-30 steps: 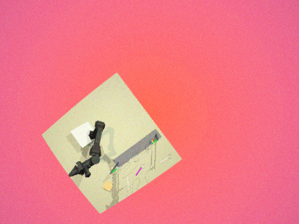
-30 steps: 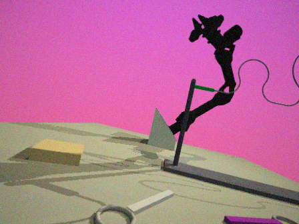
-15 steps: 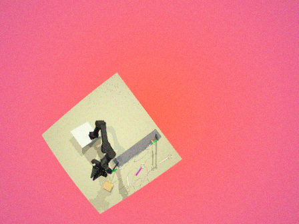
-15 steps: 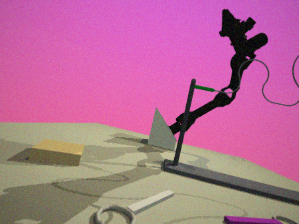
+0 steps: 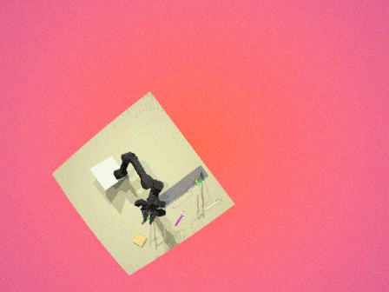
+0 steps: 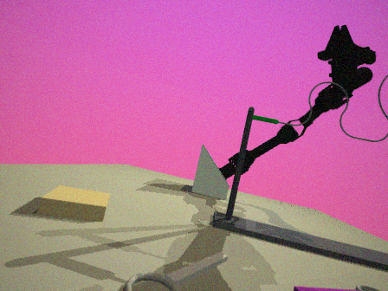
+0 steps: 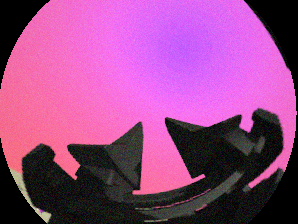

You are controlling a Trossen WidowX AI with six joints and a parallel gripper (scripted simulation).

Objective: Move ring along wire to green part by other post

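From the top we see the whole surface (image 5: 130, 130) (image 6: 26, 182), and only there do we find the orange handle (image 5: 197, 179), by the green part of the wire at the far post (image 5: 202, 175), close to the upper-right edge and nearer the right corner. The ring itself is too small for us to make out.

The exterior view leaves that end out, but shows us the nearer post (image 6: 242, 164) upright on the grey bar (image 6: 303, 243) (image 5: 182, 187), its green part (image 6: 265, 119) at the top and the thin wire (image 6: 343, 121) looping away. From above, the arm partly covers this end.

The fingers (image 5: 147, 222) (image 6: 341, 28) stand partly apart, and the wrist view shows us only pink background between them. The exterior adds that they point upward, high over the surface, well apart from the orange handle.

A yellow block (image 5: 139, 240) (image 6: 78, 197) lies near the bottom corner, by the lower-left edge. We see a purple stick (image 5: 179, 220) (image 6: 322, 288) toward the lower-right edge; the exterior cuts it off.
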